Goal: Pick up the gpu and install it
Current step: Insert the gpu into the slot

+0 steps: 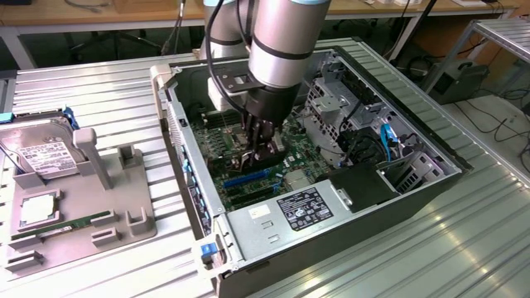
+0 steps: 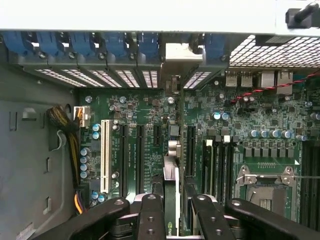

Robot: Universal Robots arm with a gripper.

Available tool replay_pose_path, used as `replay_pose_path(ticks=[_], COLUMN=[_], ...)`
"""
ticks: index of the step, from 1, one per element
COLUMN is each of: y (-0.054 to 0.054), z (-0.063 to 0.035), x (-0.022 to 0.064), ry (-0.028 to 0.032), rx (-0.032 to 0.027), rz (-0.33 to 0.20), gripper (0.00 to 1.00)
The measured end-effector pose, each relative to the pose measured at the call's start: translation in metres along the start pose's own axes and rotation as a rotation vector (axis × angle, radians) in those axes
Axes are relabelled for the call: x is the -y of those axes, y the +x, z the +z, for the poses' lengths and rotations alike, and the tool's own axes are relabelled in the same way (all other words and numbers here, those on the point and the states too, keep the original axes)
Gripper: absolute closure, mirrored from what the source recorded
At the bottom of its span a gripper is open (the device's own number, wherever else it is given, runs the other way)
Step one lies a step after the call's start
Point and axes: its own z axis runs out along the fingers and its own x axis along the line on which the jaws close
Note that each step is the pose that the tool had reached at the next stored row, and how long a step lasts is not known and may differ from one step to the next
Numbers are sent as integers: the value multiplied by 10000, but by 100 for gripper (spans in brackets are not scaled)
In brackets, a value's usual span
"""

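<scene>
My gripper (image 1: 258,151) reaches down inside the open computer case (image 1: 348,217), over the green motherboard (image 2: 250,125). It is shut on the gpu (image 2: 171,192), which shows edge-on between the black fingers (image 2: 150,215) in the wrist view. The card stands upright over the expansion slots, between two black slots. Its pale metal end bracket (image 2: 178,54) lies at the case's rear slot openings, among the blue latches (image 2: 115,44). In the exterior view the gpu (image 1: 238,166) is a dark block under the fingers. Whether its edge sits in a slot is hidden.
A white slot (image 2: 105,155) and the CPU socket (image 2: 265,186) flank the card. The power supply (image 1: 302,208) and drive cages (image 1: 336,105) crowd the case. On the exterior view's left, a grey fixture (image 1: 108,223) holds a hard drive (image 1: 37,152) and a RAM stick (image 1: 62,226).
</scene>
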Motion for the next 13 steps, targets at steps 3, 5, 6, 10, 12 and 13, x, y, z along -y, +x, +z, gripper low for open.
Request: replay_pose_path(ticks=[3, 5, 6, 10, 12, 13], y=[0, 0, 0, 3, 14, 22], z=[45, 84, 93, 108, 109, 109], x=[2, 4, 4, 4, 4, 4], ry=[36, 44, 44, 47, 47, 47], rx=[-1, 14, 37, 166, 170, 170], rz=[0, -1, 1, 23, 29, 30], gripper=[74, 74, 74, 74, 74, 74])
